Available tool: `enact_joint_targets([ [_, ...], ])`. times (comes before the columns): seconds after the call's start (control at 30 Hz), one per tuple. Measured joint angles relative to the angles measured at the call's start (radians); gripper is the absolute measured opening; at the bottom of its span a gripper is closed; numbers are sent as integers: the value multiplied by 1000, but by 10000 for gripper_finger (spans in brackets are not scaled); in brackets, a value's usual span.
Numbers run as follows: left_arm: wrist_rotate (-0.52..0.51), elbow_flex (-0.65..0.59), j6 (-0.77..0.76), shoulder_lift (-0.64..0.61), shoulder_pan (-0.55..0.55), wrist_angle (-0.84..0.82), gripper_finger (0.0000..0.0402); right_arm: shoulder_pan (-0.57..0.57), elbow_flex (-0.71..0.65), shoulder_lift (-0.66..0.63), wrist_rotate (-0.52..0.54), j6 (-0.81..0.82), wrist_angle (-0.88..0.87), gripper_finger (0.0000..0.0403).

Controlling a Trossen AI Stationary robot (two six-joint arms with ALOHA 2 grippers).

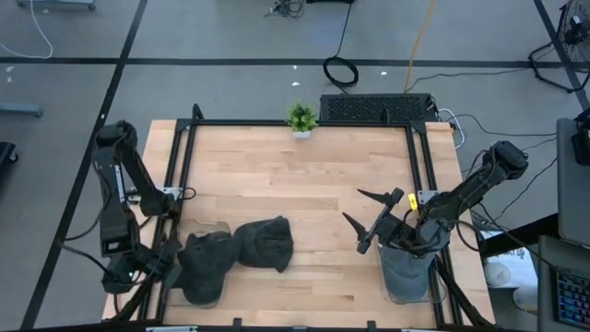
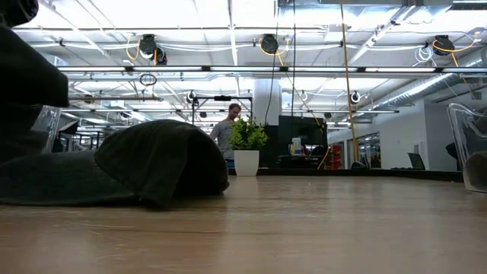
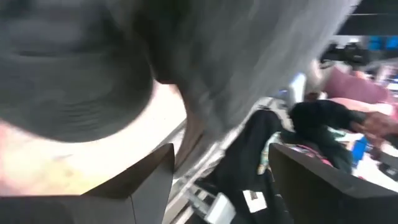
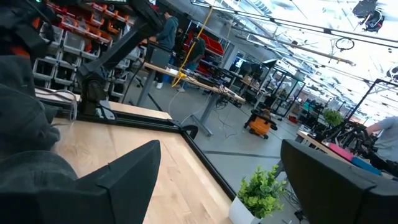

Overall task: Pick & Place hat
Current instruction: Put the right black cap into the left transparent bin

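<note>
Left pincer (image 1: 166, 263) open, just beside hat (image 1: 265, 243), which lies toward plant (image 1: 300, 117); probably released. Right pincer (image 1: 373, 219) open, well apart, left arm nearer.

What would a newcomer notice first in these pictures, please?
Most striking are the two dark hats lying side by side near the table's front left corner, one partly in a clear container. The left gripper sits beside them with open jaws. The right gripper hangs open above the wood at the front right, and a small green plant stands at the far edge.
</note>
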Motion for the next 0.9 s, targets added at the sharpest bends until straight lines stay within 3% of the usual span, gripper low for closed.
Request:
enact_joint_targets([
  [0.5, 29, 0, -22, -258, 12, -416, 271, 0, 0, 0, 0, 1, 0, 320],
  [0.6, -77, 0, 57, -312, 12, -480, 271, 0, 0, 0, 0, 1, 0, 320],
  [0.77, -350, 58, 317, -380, 13, -454, 271, 0, 0, 0, 0, 2, 0, 320],
  [0.9, -415, 128, 544, -394, 12, -416, 271, 0, 0, 0, 0, 11, -2, 320],
])
